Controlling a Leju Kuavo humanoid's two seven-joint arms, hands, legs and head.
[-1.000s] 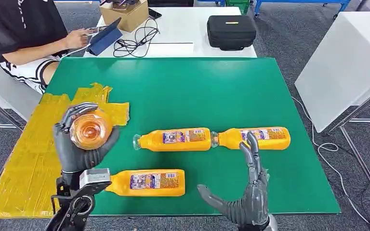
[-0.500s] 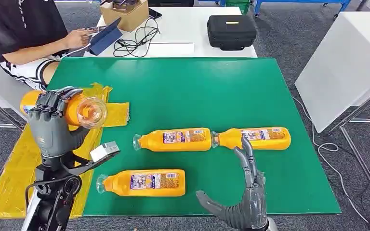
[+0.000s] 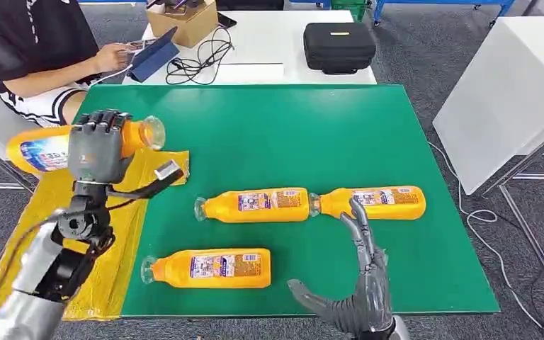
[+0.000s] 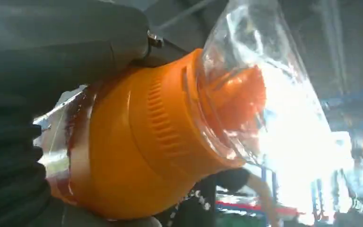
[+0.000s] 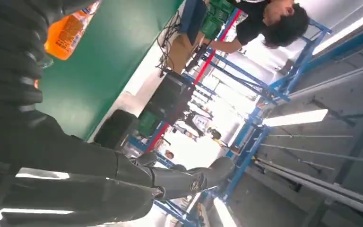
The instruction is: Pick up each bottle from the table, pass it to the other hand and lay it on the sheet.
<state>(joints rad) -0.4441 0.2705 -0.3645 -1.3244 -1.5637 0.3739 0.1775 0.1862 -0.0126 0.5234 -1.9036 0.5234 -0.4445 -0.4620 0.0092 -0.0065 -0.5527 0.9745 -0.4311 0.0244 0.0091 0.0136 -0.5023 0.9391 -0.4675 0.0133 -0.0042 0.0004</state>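
Observation:
My left hand (image 3: 98, 146) grips an orange bottle (image 3: 49, 150) lying sideways in the air above the far end of the yellow sheet (image 3: 49, 241); its clear cap points right. The left wrist view has that bottle's (image 4: 142, 142) neck and cap close up against my fingers. Three more orange bottles lie on the green table (image 3: 304, 127): one near the front (image 3: 209, 268) and two end to end in the middle (image 3: 255, 205) (image 3: 372, 202). My right hand (image 3: 358, 290) stands open at the front edge, fingers spread and pointing up, just in front of the middle pair.
A person (image 3: 35, 49) sits at the far left with a tablet (image 3: 152, 55). Behind the green table stands a white table with a black case (image 3: 340, 44), cables and a cardboard box (image 3: 183, 18). A white panel (image 3: 510, 92) stands to the right.
My left hand has lowered and swung the bottle leftward and away, turning it from cap-toward-me to lying sideways over the sheet. The right hand has barely moved.

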